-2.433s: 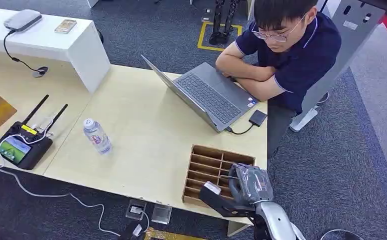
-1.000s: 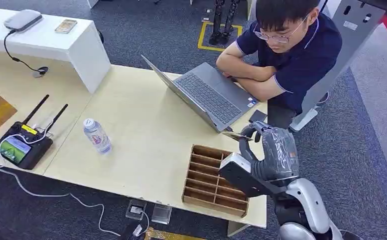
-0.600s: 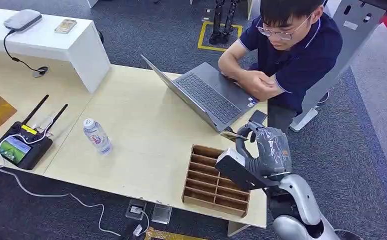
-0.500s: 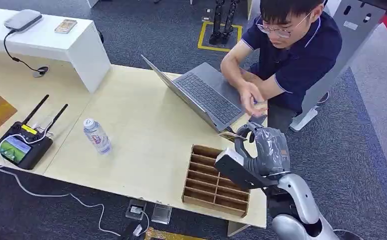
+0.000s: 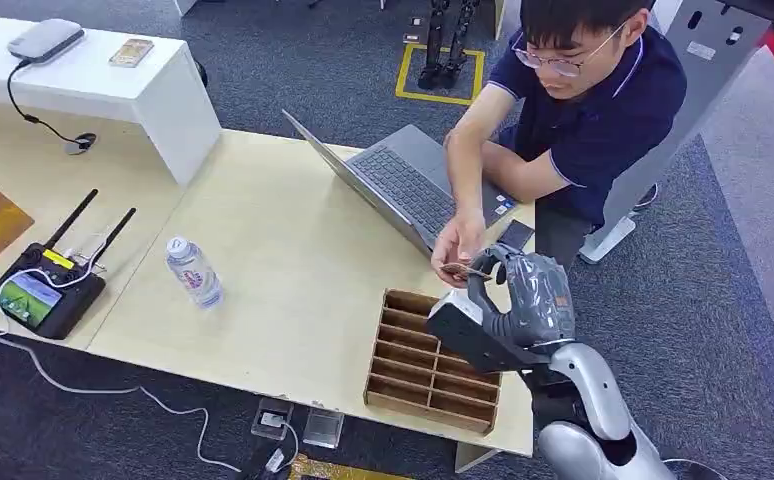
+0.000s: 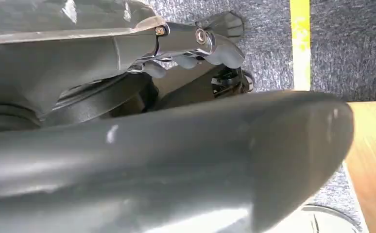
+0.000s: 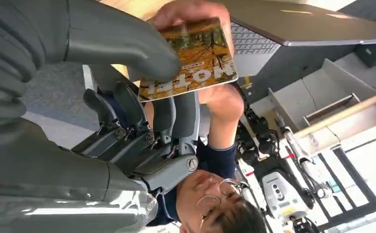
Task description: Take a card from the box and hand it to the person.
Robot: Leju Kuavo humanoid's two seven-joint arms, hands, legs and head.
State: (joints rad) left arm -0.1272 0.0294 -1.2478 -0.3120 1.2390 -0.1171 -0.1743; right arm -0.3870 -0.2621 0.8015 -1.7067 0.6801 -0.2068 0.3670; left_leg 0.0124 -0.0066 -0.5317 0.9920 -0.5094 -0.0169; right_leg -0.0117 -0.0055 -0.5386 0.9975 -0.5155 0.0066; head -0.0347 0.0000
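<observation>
Your right hand (image 5: 523, 300) pinches the card (image 5: 457, 270), its long axis toward ten o'clock, meeting the person's hand (image 5: 460, 244).

Robot right arm (image 5: 591, 415): glossy silver shell, rounded segments, dark joint at the elbow. Right hand (image 5: 523, 300): grey back under a clear, crinkled plastic wrap, dark grey fingers (image 7: 142, 136) with round silver pivot screws, thick grey thumb (image 7: 113, 46), grey ribbed cover (image 7: 6, 43). Black boxy camera block (image 5: 468, 338) at the wrist with a white patch on its end. Left hand (image 6: 196, 43): dark fingers, silver screws, clear plate edge above. Person (image 5: 583, 110): navy short-sleeved polo shirt with thin pale trim at collar and sleeve, thin-framed glasses (image 5: 563, 52), dark grey trousers.
</observation>
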